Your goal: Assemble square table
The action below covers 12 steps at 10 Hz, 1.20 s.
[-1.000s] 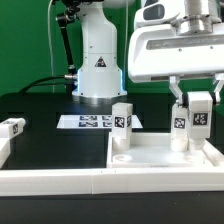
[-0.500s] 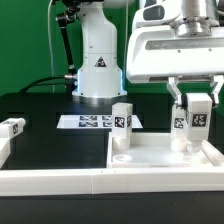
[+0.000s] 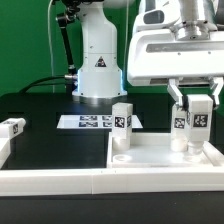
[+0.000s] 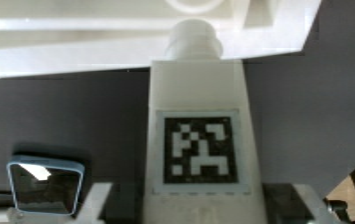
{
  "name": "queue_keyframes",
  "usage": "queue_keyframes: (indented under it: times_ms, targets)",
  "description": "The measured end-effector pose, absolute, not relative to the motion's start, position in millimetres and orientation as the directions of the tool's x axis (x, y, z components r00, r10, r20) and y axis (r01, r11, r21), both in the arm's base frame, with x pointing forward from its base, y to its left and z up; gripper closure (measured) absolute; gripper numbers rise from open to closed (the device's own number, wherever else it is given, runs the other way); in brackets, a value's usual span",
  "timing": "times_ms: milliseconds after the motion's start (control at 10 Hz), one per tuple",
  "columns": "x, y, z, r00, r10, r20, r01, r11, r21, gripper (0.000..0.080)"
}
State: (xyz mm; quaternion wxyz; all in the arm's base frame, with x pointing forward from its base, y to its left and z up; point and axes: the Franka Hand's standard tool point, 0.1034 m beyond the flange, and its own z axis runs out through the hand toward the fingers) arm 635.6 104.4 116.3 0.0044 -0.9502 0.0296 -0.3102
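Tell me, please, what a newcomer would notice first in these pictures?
The gripper clamps a tagged white leg upright at a corner of the square tabletop, on the exterior view's right. A second leg stands upright on the tabletop nearer the middle, and a third leg sits at the far left.

The exterior view is bright and evenly lit, seemingly from overhead. The white slab (image 3: pixel 160 158) and the robot's base (image 3: pixel 98 60) come close to washing out, while the black table (image 3: pixel 40 108) stays deep and matte. Shadows on the slab are faint, soft and grey. Detail there is coarse but fairly sharp. The wrist view is softer and dimmer: the leg (image 4: pixel 195 110) fills it at close range, its tag (image 4: pixel 199 150) is smeared at the edges, and a shiny bluish piece (image 4: pixel 46 185) beside it carries a white glare spot.
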Motion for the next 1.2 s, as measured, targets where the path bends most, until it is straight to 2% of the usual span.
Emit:
queue_keyframes:
  times_ms: [900,1200]
  targets:
    - [628,103,110.0,0.796,-0.013,0.605,-0.020,-1.000,0.004,0.0507]
    - [619,106,100.7,0.798,0.001,0.602,-0.009,-1.000,0.013,0.0507]
